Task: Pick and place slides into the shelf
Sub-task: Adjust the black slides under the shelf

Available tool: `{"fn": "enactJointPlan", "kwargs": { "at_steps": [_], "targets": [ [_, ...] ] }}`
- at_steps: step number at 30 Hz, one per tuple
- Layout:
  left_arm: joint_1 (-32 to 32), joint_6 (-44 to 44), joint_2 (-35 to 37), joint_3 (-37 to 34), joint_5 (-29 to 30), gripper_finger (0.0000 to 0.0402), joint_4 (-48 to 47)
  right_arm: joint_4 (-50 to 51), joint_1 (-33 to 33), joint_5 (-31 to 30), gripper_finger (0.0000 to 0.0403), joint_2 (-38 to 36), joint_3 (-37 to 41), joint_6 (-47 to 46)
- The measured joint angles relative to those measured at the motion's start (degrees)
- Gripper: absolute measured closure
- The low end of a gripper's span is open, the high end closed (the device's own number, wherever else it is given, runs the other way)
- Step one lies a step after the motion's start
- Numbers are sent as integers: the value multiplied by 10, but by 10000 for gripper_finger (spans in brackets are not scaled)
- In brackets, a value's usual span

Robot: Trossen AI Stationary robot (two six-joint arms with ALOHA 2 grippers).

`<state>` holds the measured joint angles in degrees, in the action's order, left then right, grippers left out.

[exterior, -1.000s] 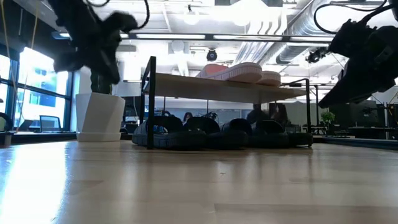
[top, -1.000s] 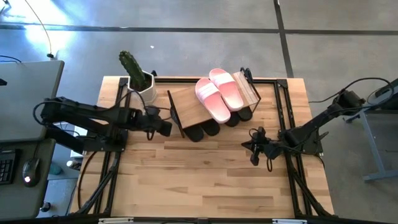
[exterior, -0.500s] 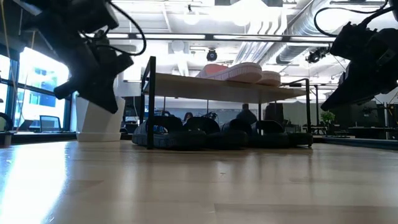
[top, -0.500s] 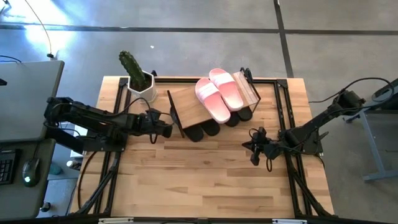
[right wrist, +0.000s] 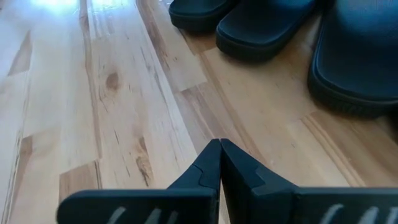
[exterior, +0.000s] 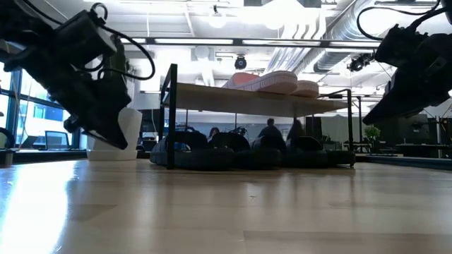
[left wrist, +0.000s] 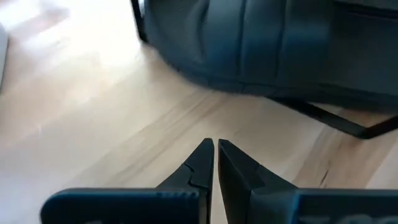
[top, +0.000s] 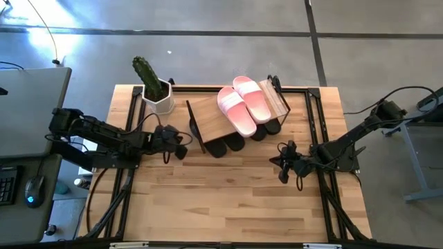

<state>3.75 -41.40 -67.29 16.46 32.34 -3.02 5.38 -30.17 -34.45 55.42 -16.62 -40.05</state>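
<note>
The shelf [top: 218,119] stands at the table's far middle, its wood plank on a thin black frame. The pale pink slides [top: 243,104] lie side by side on the plank. The black slides [top: 228,145] sit in a row on the table under it, also seen in the low view [exterior: 240,152]. My left gripper [top: 181,146] hangs shut just left of the shelf's left end, a black slide [left wrist: 261,43] close ahead of it. My right gripper [top: 280,164] is shut too, above the table on the shelf's near right, black slides [right wrist: 267,25] ahead.
A white pot with a cactus [top: 154,88] stands at the far left corner, just behind my left arm. A black metal frame [top: 315,114] runs along the table's edges. Bare wood [top: 221,200] fills the near half of the table.
My left gripper has drawn back a little toward the table's left edge and come down closer to the table top, staying shut. The right arm and the slides have kept still.
</note>
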Motion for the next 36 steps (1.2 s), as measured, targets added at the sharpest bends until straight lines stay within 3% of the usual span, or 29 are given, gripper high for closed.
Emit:
{"fn": "enactJointPlan", "kwargs": {
  "at_steps": [7,17,23,36],
  "targets": [
    [10,165,-1,-3,-3,392,71,0,0,-20,403,0,0,0],
    [139,234,-75,-3,-136,400,179,0,17,-23,403,0,0,-5],
    [169,246,-110,-2,-148,401,202,0,17,-22,403,0,0,-11],
    [170,245,-178,9,-145,401,266,4,17,-28,403,0,0,-9]
  ]
}}
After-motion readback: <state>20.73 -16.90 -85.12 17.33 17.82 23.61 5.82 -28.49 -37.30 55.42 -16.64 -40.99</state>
